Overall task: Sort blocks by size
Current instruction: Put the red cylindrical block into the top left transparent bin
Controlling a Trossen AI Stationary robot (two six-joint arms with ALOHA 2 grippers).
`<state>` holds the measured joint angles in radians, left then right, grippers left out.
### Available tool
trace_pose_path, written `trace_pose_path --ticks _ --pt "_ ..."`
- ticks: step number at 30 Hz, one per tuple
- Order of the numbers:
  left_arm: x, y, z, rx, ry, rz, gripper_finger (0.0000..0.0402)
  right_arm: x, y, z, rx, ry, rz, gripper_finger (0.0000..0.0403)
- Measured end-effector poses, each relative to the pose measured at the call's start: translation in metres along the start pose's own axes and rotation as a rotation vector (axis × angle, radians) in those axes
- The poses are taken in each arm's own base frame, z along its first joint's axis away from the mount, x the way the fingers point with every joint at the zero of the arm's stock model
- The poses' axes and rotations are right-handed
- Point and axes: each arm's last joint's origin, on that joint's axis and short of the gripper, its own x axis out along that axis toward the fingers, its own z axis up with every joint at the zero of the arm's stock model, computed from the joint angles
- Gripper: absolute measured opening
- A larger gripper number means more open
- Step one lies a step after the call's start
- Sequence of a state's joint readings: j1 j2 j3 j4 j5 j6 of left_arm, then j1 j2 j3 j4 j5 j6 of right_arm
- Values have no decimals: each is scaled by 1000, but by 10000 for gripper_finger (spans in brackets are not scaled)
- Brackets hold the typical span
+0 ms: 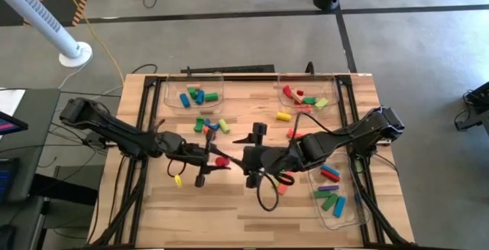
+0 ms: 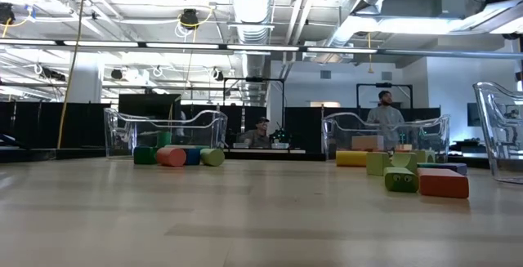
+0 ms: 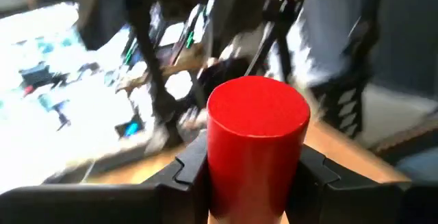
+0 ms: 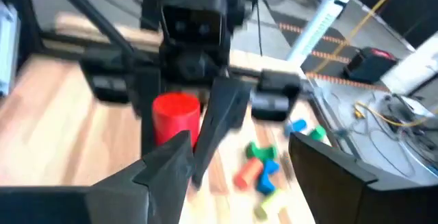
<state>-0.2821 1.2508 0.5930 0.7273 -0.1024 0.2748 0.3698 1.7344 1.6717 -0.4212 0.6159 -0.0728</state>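
Left end effector [image 3: 253, 183] clamps red cylinder [image 3: 256, 148]; right end effector [image 4: 239, 162] wide, facing it; low view misses both.

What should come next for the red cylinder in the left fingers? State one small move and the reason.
Probably a handover just finished: the left gripper is shut on the red cylinder at mid-table, and the right gripper faces it with fingers open and apart from it. The left gripper should likely draw away from the right one, then carry the cylinder to a bin.

red cylinder [image 3: 256, 155]: base cut off | room behind: blurred
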Motion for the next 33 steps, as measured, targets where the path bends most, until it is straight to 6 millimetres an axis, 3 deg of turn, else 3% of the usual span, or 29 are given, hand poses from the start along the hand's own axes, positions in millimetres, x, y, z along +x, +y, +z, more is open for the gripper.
trace_pose_path --ticks 8,16,33 --pt "-41 28 15 71 214 234 121 0 1 -20 -126 172 -3 274" --pt "-81 64 15 14 369 433 121 -1 1 -20 -109 178 -2 274" --pt "-112 118 -17 -47 634 750 121 2 -3 -20 -97 177 -10 274"
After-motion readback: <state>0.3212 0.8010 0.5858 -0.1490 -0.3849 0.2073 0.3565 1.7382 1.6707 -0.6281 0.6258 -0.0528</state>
